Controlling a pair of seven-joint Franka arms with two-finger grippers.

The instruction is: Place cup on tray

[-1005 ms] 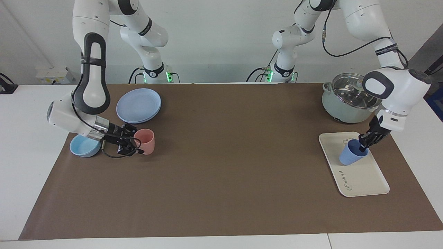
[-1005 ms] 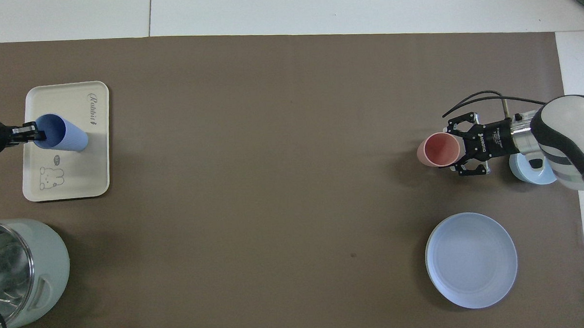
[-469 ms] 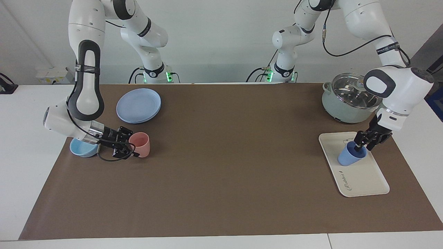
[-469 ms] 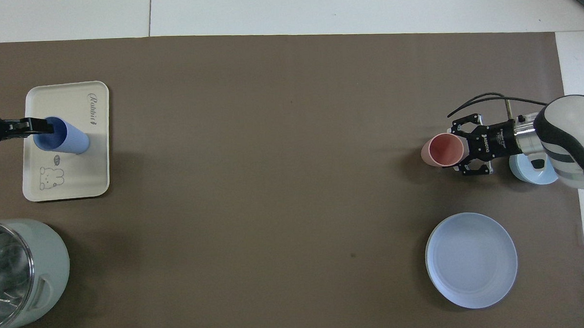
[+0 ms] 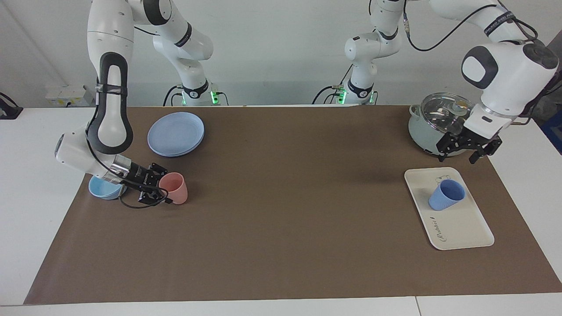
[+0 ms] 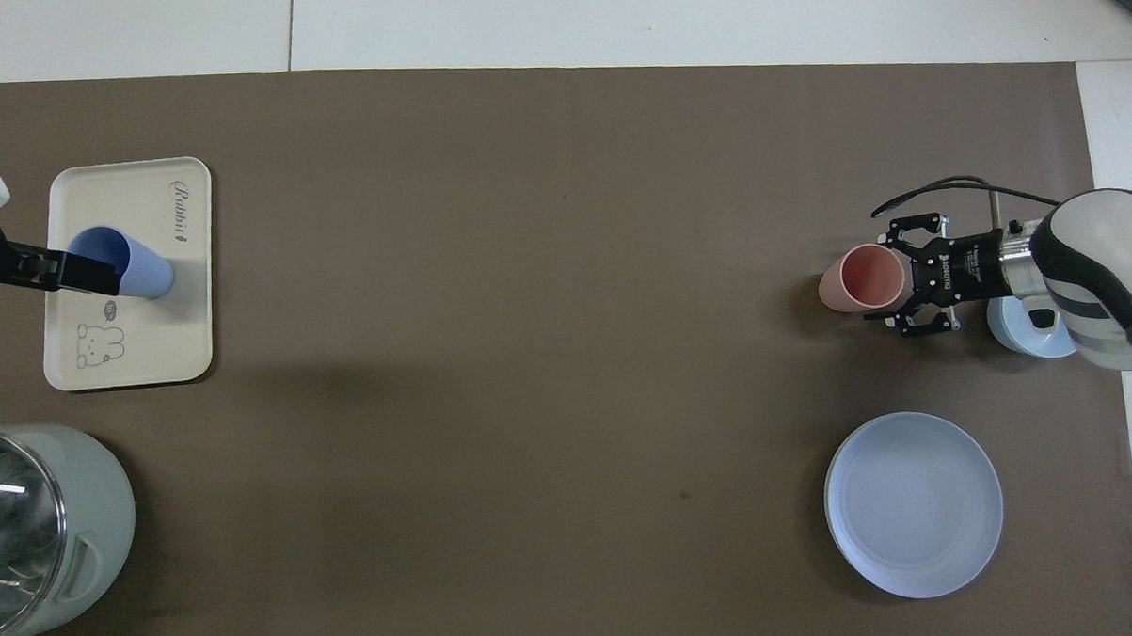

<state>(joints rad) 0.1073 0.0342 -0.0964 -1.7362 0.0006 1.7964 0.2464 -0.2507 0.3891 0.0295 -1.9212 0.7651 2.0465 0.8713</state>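
Rising clear of the periwinkle cup (image 5: 446,195), the left gripper (image 5: 461,150) is now hanging wide open above the tray's (image 5: 465,228) twelve-o'clock end. The cup is standing free on the tray, suggesting placement is done. The right gripper (image 5: 151,189), spread, is waiting beside the pink tumbler (image 5: 174,188).

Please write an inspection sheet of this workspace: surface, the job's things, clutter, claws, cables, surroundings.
Surface: brown mat on a white table; nothing spilled.
Job's things: blue cup upright on the cream tray, toward the left arm's end.
Clutter: pink cup, light-blue bowl, blue plate, pot with glass lid.
Claws: left claw open, raised above the tray's end by the pot, off the blue cup; right claw low beside the pink cup.
Cables: black cable loop from the right arm over its claw.
Surroundings: white wall, small white box, blue crate.
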